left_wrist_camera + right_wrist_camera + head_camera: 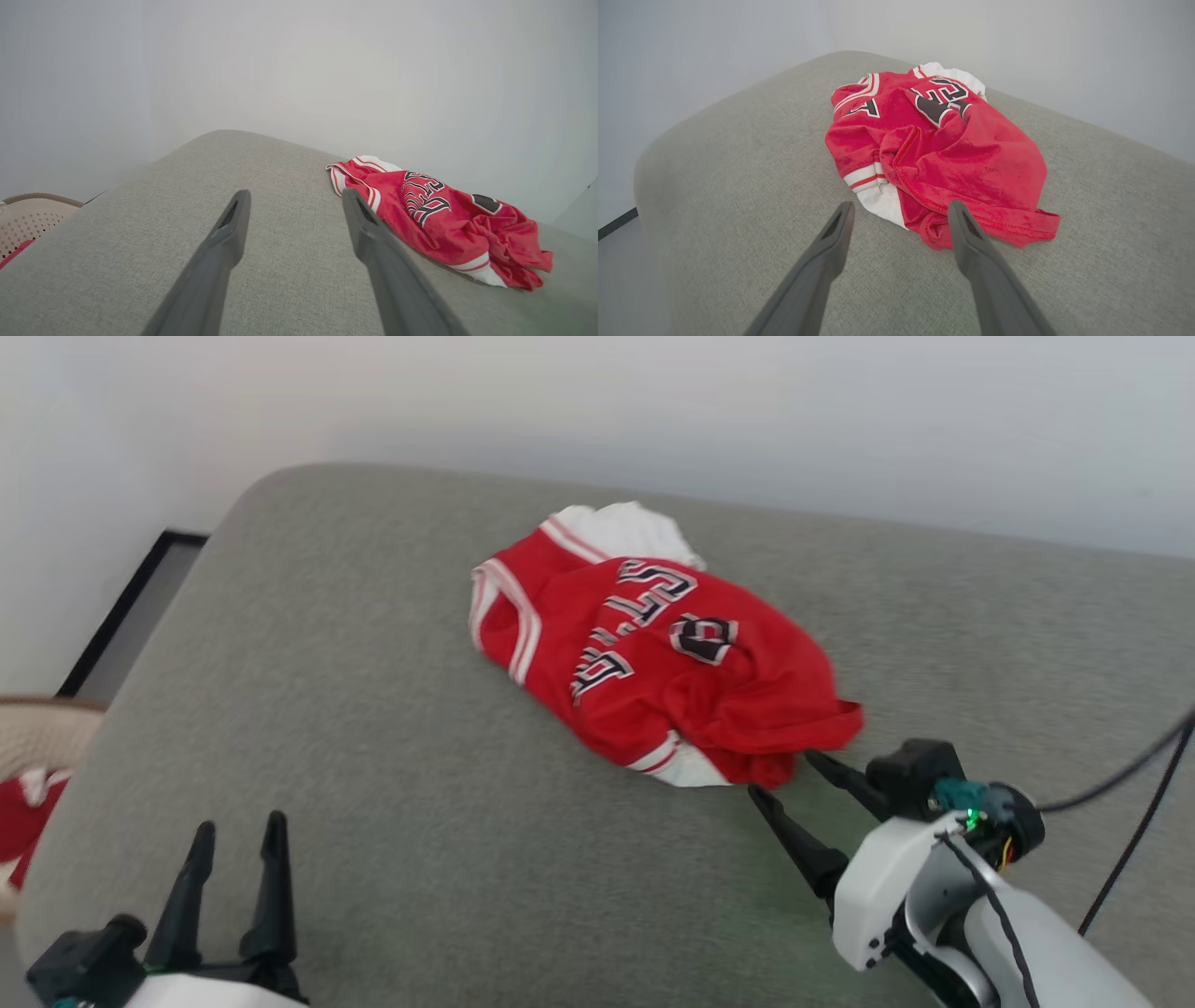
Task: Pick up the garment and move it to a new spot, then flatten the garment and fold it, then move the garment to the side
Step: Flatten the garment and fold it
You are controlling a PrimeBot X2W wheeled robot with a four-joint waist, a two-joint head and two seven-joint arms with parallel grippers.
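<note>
Head view, garment: the garment (667, 663) lies crumpled on the grey cushion (373, 756). Its near hem is just ahead of the right fingers (792, 838) and well apart from the left fingers (273, 887), ahead and to their right.
Head view, fingers: both pairs are spread wide and hold nothing.
Left wrist view, garment: it sits ahead-right of the left fingers, with bare cushion between them.
Right wrist view, garment: the bunched red hem and a white sleeve lie directly ahead of the tips. I cannot tell whether they touch.
Step in hand: probably the first pick-up, led by the right fingers.
Doing it well: go in low, straddle the raised hem fold, and close on a thick bunch rather than one layer. Lift it clear of the cushion before carrying.
Risk: a thin pinch may slip.
</note>
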